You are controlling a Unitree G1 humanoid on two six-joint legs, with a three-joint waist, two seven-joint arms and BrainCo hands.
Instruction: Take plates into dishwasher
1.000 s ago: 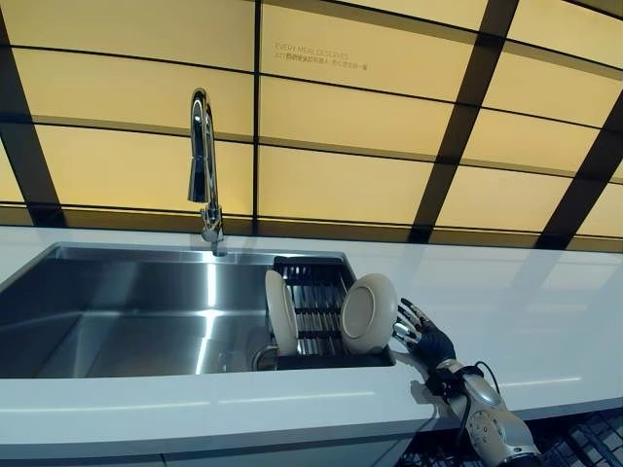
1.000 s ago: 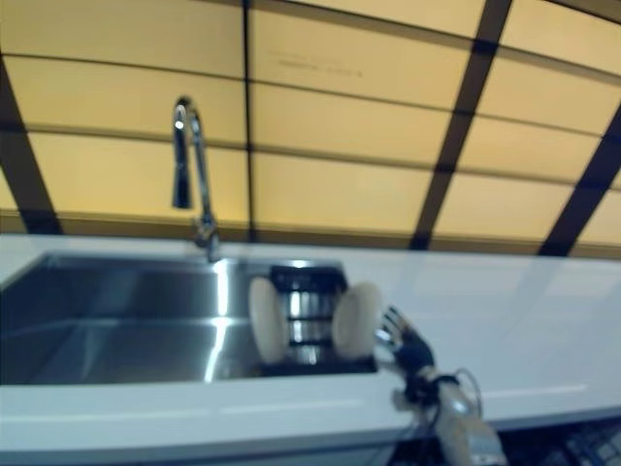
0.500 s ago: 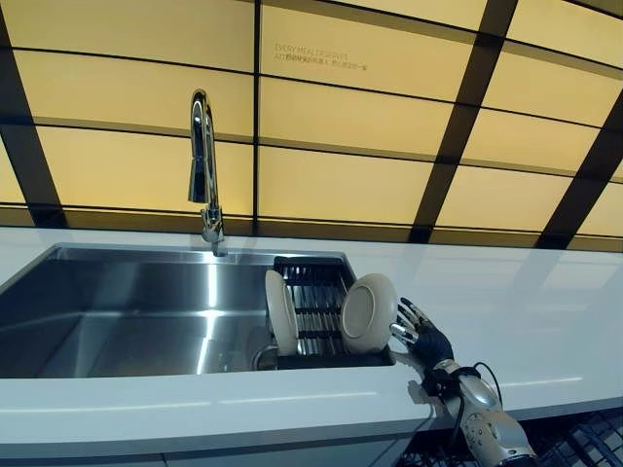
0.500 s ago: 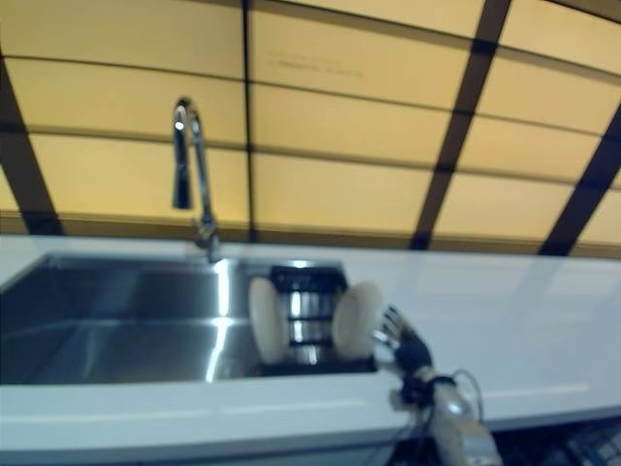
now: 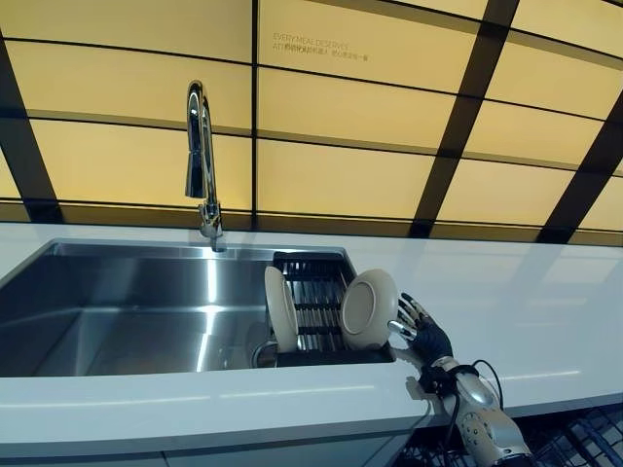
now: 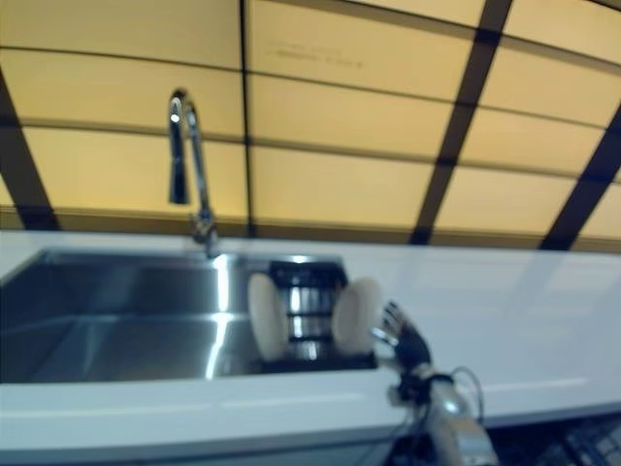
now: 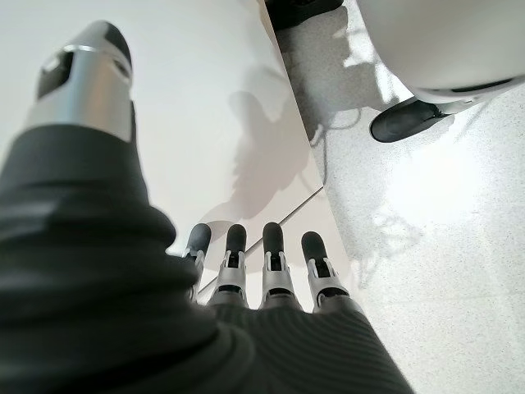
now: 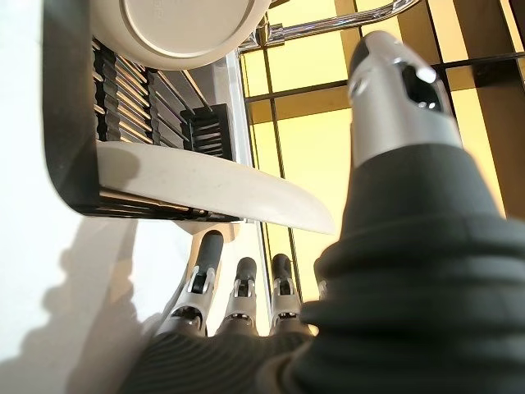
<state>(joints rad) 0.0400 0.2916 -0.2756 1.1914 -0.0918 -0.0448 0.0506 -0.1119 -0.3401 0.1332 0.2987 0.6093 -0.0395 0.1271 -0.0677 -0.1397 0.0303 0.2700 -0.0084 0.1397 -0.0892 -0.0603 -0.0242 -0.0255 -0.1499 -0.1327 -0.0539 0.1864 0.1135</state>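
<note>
Moving from the left, we are seeing the sink point(image 5: 127, 311) taking up the left half of the worktop point(image 5: 506, 292), with the tap point(image 5: 200, 165) standing at its back edge, and nothing there has shifted over the last second. The black rack point(image 5: 316, 311) is sitting in the sink's right end, holding 2 plates on edge: the left plate point(image 5: 280, 309) and the right plate point(image 5: 369, 309), which is leaning toward the sink's right edge. Our right hand point(image 5: 425, 336) has been edging a little closer to that right plate, fingers spread and straight, holding nothing; we are judging the reach nearly finished and the grasp not yet made. The rack's bars and the sink's right rim are crowding the plate from below and behind, so we are expecting to lift it upward and rightward, where the worktop is lying bare toward its right edge. Our left hand point(image 7: 262, 271) is hanging below beside the cabinet front, fingers straight and empty.
</note>
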